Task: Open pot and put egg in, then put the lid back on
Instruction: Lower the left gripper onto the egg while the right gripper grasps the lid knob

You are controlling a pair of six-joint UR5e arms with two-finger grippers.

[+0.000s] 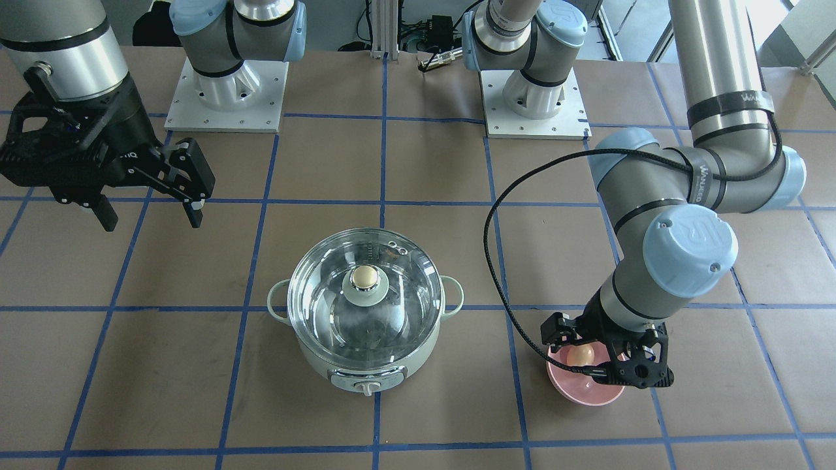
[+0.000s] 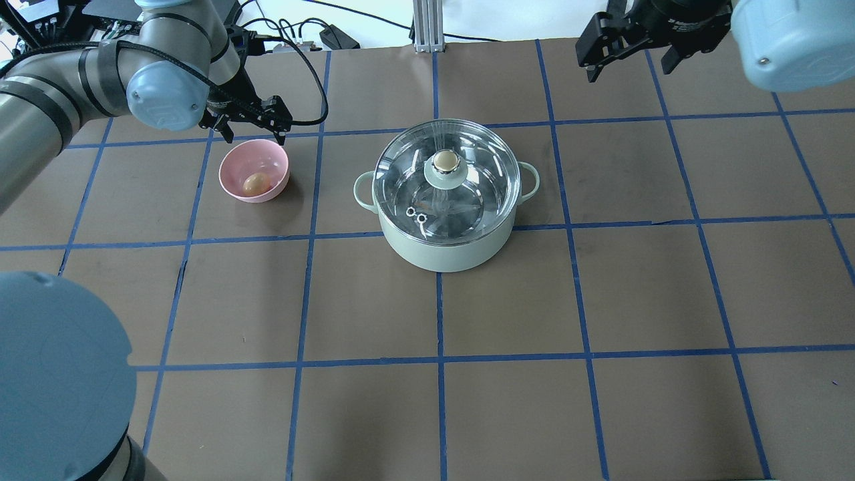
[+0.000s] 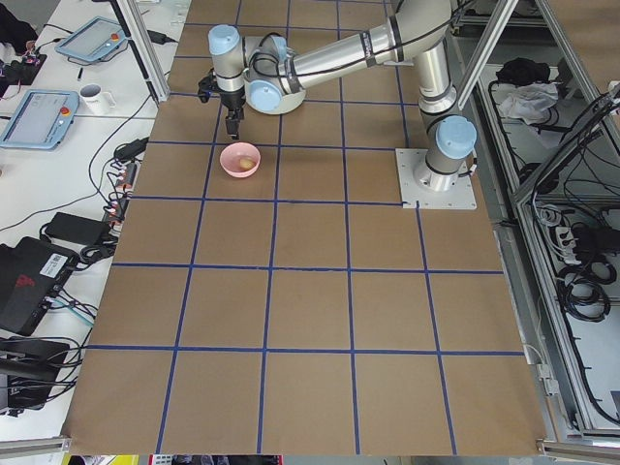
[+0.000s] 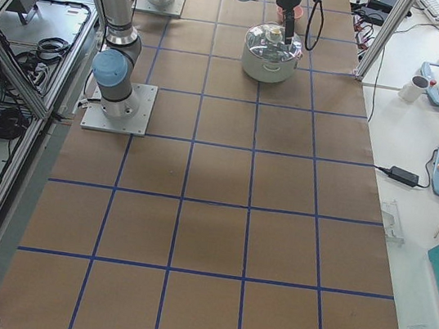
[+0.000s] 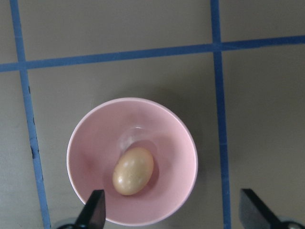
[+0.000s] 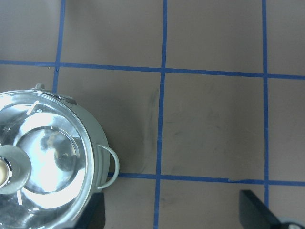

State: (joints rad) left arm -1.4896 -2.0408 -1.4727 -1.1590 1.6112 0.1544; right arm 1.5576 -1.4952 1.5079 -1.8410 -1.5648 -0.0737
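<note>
Sitting pot (image 2: 444, 252): mid-table, closed up.
lid (image 2: 471, 194): on the pot, knob up.
right gripper (image 1: 151, 220): jaws wide, empty, well away from the pot.
left gripper (image 2: 254, 135): jaws wide, hovering over the pink bowl (image 2: 234, 167).
pink bowl: near the pot, not touching.
egg (image 2: 254, 184): lying in the pink bowl.

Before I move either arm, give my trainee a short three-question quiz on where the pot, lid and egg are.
1. True or false: the lid sits closed on the pot.
2. Where does the egg lie? A: inside the pot. B: in the pink bowl. C: between a gripper's fingers.
3. Which gripper hangs open above the pink bowl?

Key
1: true.
2: B.
3: the left gripper. The right gripper is open too, held off to the side of the pot.
</note>
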